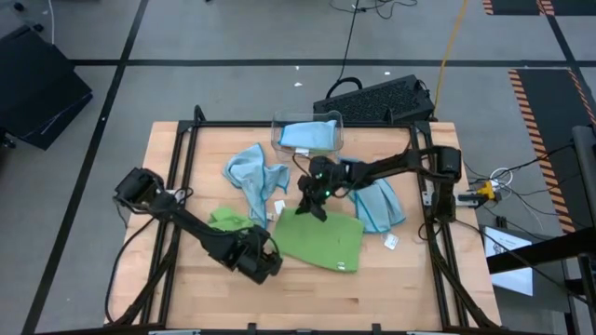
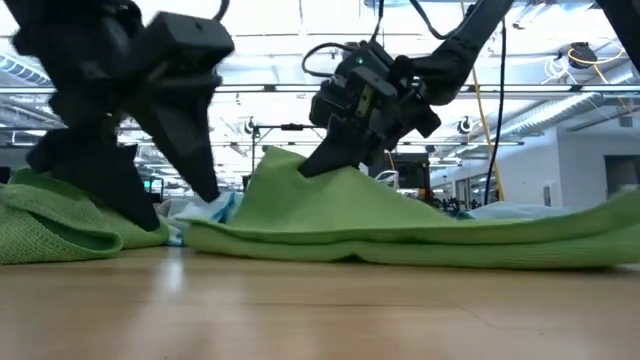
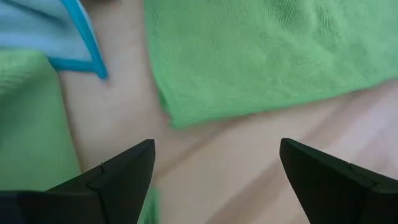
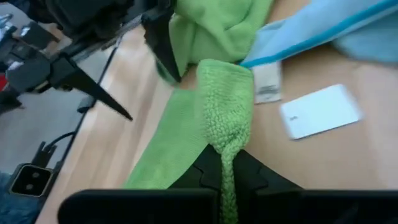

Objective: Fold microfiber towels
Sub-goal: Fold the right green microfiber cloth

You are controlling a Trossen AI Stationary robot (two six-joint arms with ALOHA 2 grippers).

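Note:
A lime green towel [image 1: 326, 244] lies spread in the middle of the table, and my right gripper [image 1: 315, 207] is shut on its far edge, which rises to a peak [image 2: 285, 160]. My left gripper [image 1: 270, 265] hangs open just off this towel's near left corner [image 3: 177, 112], fingers [image 3: 124, 180] over bare wood, touching nothing. A second green towel [image 1: 228, 221] lies bunched to the left. Light blue towels lie crumpled at the far left [image 1: 256, 177] and at the right [image 1: 380, 207]. My right gripper pinches a bunched fold of the green towel's far edge [image 4: 225, 134], toward its left corner, between its two fingers. The fingers slant down from the table's far right. That part is lifted into a peak while the rest of the towel lies flat on the table.
A clear plastic bin [image 1: 337, 126] holding a light blue towel stands at the far middle. Small white tags [image 1: 391, 242] and a white card [image 4: 320, 111] lie on the wood. A black frame [image 1: 186, 149] rims the table. The near strip of wood [image 1: 317, 298] is bare.

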